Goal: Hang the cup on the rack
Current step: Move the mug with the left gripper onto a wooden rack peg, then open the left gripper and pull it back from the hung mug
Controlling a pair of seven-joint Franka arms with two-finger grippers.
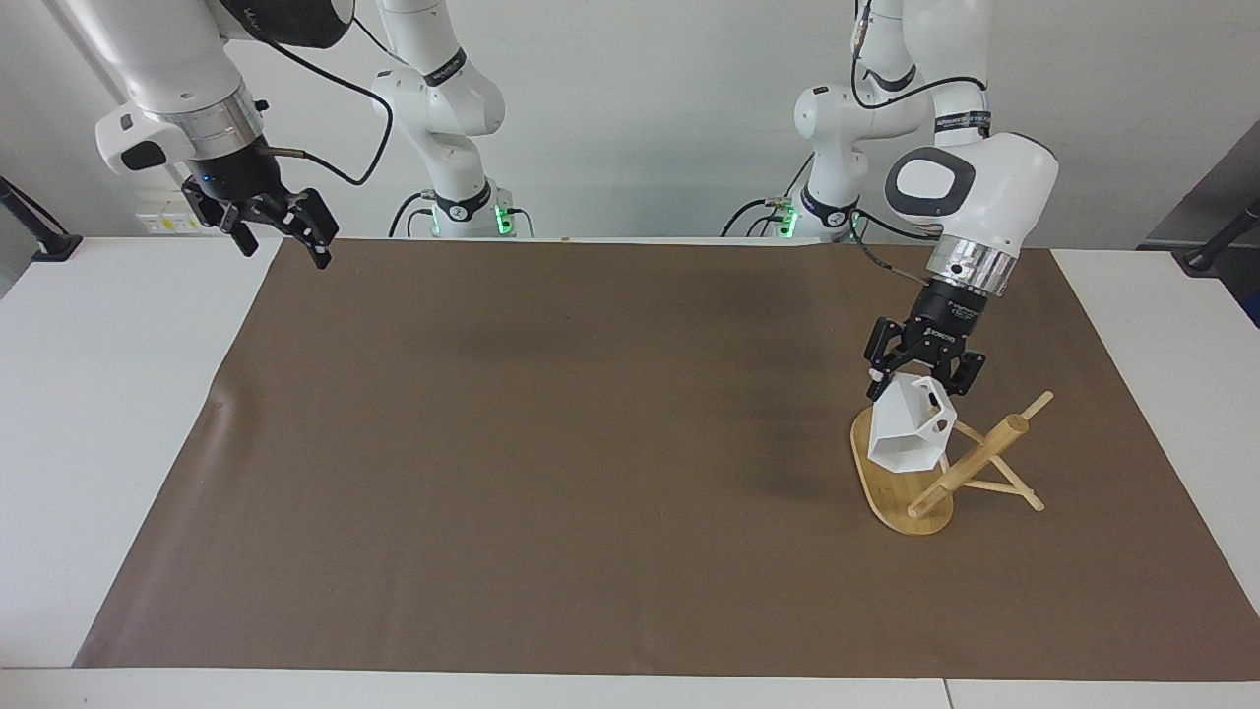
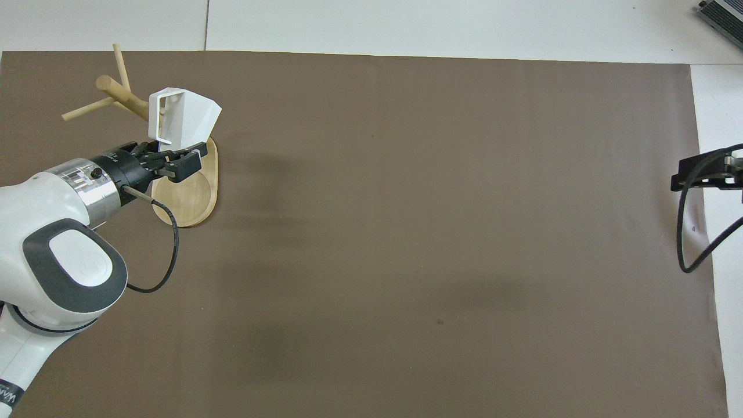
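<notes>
Left hand (image 1: 923,375) clamped on the cup (image 1: 911,436) hanging just below it over the rack (image 1: 960,471), pegs lying a touch sideways of the handle; right hand (image 1: 279,228) parked well apart over the counter (image 1: 551,443), apparently open.

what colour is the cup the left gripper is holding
White all over. The cup, held by the left gripper over the rack, shows best in the facing view.
</notes>
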